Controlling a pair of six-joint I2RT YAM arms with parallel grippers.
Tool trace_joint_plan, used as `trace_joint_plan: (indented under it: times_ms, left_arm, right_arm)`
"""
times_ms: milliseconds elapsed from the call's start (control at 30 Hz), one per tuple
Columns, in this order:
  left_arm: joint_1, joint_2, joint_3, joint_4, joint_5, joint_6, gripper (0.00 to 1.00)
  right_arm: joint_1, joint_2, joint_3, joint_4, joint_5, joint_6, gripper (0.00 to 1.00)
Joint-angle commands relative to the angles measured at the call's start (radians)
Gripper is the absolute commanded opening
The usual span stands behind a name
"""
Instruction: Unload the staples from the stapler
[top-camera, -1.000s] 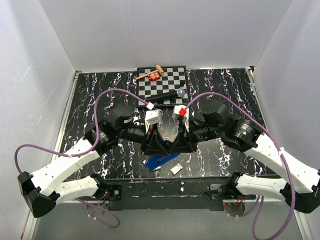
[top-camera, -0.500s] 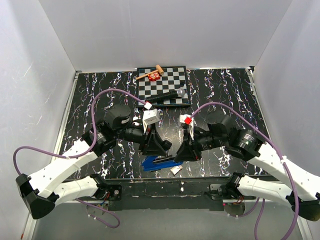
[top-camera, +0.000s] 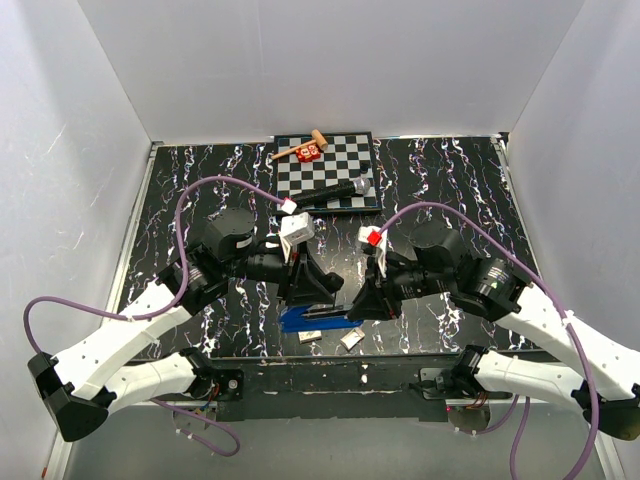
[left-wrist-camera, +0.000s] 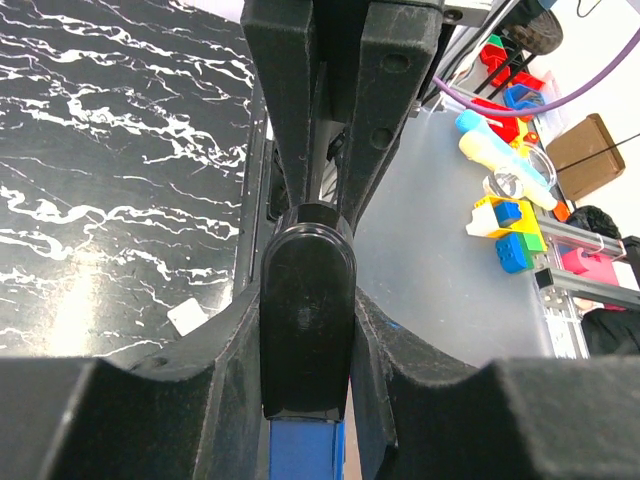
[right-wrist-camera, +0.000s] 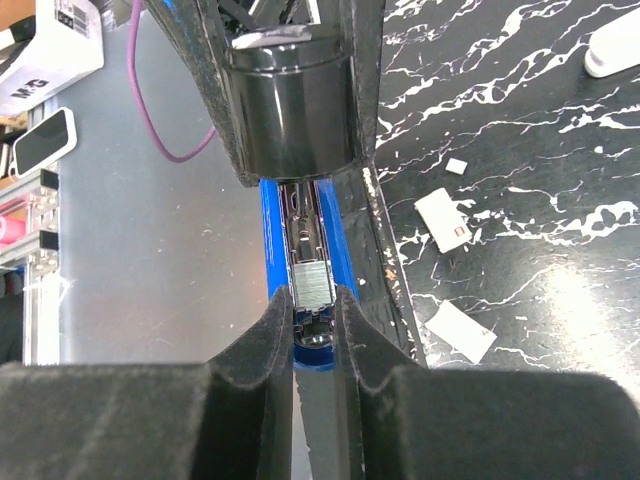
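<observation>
Stapler at near edge of table, hinged open; blue channel holds staple strip. R gripper pinches end of metal magazine, L gripper clamps black end. Mic on checkerboard at back.

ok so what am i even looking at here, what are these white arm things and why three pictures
These are two robot arms bolted at the near edge of a table, each ending in a two-finger gripper. The wide picture comes from a camera above and behind them. The other two come from cameras on the wrists, looking along their own fingers. On the black marbled table lie a checkerboard, a black microphone and some white scraps. Both grippers hold one small blue stapler. The left gripper clamps its black end. The right gripper pinches the end of the metal magazine, where staples show in the open channel.
</observation>
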Motion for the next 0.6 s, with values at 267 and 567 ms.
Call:
trace_joint_plan:
  times_ms: [267,567]
  left_arm:
    - [0.006,-0.04,0.042,0.113,-0.073,0.025,0.0]
    - [0.006,-0.038,0.029,0.111,-0.088,0.031,0.0]
  right_arm:
    - [0.009,-0.004,0.122,-0.111,0.231,-0.006,0.3]
    - [0.009,-0.004,0.222,-0.17,0.298,-0.018,0.36]
